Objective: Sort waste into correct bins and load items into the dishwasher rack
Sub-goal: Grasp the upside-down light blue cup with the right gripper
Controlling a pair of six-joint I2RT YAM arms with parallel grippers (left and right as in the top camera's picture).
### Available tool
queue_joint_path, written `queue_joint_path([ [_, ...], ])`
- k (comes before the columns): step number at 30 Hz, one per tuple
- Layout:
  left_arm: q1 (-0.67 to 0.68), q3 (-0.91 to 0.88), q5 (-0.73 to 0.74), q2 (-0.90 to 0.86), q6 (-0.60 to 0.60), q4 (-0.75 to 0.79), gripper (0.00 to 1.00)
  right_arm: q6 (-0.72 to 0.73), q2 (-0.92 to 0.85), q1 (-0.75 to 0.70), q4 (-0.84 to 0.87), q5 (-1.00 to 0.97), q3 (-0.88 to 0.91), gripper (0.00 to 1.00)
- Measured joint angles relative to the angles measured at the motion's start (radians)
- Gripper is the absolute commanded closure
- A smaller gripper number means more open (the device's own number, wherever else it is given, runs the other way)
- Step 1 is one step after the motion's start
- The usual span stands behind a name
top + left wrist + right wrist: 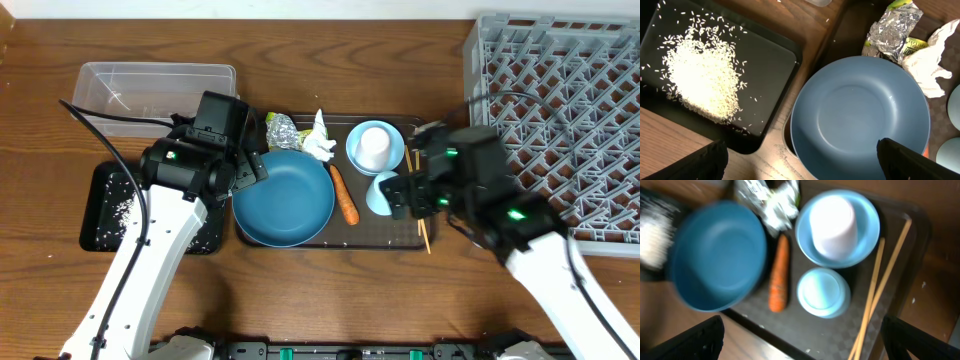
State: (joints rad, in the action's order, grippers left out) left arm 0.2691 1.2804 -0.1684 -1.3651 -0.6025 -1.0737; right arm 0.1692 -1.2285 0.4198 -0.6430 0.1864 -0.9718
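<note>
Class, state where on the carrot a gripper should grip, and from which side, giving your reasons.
Take the carrot mid-length, straight down from above, jaws closing across its width. It lies flat, long and tapered, with narrow gaps toward the plate and the cup where the jaws probably fit.

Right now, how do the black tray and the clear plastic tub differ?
The black tray is opaque and holds a pile of white rice; the clear plastic tub is see-through and looks almost empty. The tray is shallow; the tub looks deeper. Both are rectangular and similar in size.
</note>
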Motion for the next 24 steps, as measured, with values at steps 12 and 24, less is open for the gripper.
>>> queue_joint_path([
  [12,0.0,0.0,0.0,0.0,0.0,0.0,0.02,0.047,-0.198,0.052,0.103,-0.144,0.0,0.01],
  [24,0.0,0.0,0.0,0.0,0.0,0.0,0.02,0.076,-0.357,0.107,0.149,-0.166,-0.002,0.01],
])
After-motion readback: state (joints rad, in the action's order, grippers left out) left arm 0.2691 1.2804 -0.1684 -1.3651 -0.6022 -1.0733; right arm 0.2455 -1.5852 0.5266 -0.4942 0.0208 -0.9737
